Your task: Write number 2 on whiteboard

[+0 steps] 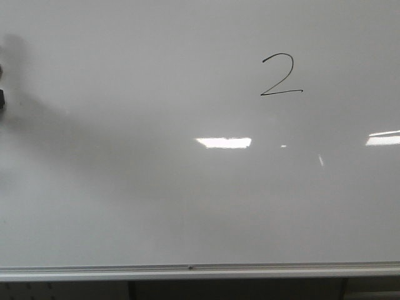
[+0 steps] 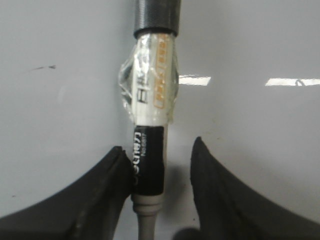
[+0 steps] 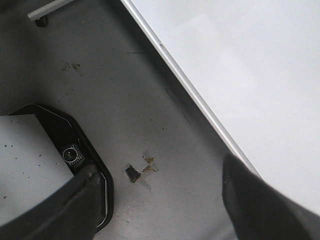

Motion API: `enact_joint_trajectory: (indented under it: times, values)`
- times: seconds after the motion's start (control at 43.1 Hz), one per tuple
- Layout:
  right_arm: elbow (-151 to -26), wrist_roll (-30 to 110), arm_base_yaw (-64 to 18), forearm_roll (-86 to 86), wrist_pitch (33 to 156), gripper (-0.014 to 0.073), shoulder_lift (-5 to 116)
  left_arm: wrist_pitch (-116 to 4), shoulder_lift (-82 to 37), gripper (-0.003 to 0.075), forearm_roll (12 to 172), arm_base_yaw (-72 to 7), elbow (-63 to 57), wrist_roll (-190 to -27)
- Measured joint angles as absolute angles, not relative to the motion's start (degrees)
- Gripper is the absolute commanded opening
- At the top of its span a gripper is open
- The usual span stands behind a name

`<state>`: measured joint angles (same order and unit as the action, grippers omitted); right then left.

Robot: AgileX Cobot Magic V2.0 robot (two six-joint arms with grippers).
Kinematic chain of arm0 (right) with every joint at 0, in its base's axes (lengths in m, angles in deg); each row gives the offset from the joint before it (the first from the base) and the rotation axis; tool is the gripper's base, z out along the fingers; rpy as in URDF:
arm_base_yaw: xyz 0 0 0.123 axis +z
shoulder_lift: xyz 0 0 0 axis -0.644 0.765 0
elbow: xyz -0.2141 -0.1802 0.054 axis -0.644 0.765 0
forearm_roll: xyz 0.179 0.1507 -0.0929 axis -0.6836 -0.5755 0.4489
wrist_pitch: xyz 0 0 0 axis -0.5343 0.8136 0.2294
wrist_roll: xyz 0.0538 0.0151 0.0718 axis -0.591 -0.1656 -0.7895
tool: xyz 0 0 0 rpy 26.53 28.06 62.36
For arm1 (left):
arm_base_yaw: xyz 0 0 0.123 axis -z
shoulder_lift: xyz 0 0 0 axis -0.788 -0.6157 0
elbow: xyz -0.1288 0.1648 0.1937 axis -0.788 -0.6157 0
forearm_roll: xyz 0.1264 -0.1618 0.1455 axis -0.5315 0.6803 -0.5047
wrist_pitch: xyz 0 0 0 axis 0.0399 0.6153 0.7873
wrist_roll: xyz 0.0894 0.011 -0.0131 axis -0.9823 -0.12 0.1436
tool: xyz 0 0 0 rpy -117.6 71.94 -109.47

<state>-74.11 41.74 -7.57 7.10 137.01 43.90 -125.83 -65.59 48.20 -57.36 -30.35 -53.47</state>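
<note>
Left gripper (image 2: 157, 200): nearest the wrist camera; dark fingers (image 2: 100, 195) to either side of a marker (image 2: 150, 125), one finger against the barrel, the other seemingly standing a little off it; cannot tell for sure whether clamped tight or only loosely closed around it.
Marker axis: lengthwise straight away from the gripper toward the whiteboard (image 1: 125, 206); black label section low, taped white section in the middle, dark cap end at the top of the view; tip not visible, so contact with the board unknown.
Right gripper (image 3: 160, 200): spread wide, pinching nothing; pointed at grey floor beside the board's silver rail (image 3: 200, 102), a dark-rimmed base (image 3: 75, 135) below.
Rail, front view: thin silver strip (image 1: 187, 270) along the lower edge of the board.
Number 2 (image 1: 281, 75): black, complete with curled top and flat base stroke, upper right of centre on the board, above the bright light reflections (image 1: 224, 142).
Arm at board: dark shape (image 1: 2, 97) at the far left edge, probably the left arm, well apart from the digit.
Deciding relation: digit well to the right of the marker-holding arm; left arm alone equipped, right arm idle.
Judgement: writing appears done; likely only withdrawal left.
</note>
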Motion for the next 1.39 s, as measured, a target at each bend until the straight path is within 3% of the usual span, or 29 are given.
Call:
enact_joint_trajectory:
  times: [0.278,0.649,0.834,1.159,1.391]
  values:
    - [-74.11,41.63,-7.57,7.1,137.01,0.0529,43.9,-122.87,-62.48,0.0409,48.27,-57.36,-30.33,-53.47]
    - [-74.11,41.34,-7.57,7.1,137.01,0.0529,43.9,-95.11,-41.9,0.041,46.31,-57.36,-30.21,-54.07]
    - [-74.11,38.15,-7.57,7.1,136.43,0.0529,43.9,-73.3,-29.59,0.041,46.11,-55.31,-27.99,-54.07]
    - [-74.11,18.02,-7.57,16.74,136.45,0.0529,43.9,-31.15,-16.11,0.041,47.8,-39.83,-11.79,-54.07]
    - [-74.11,9.07,-7.57,21.77,136.55,0.0529,38.34,-10.92,-11.59,0.041,47.93,-31.22,-5.2,-54.07]
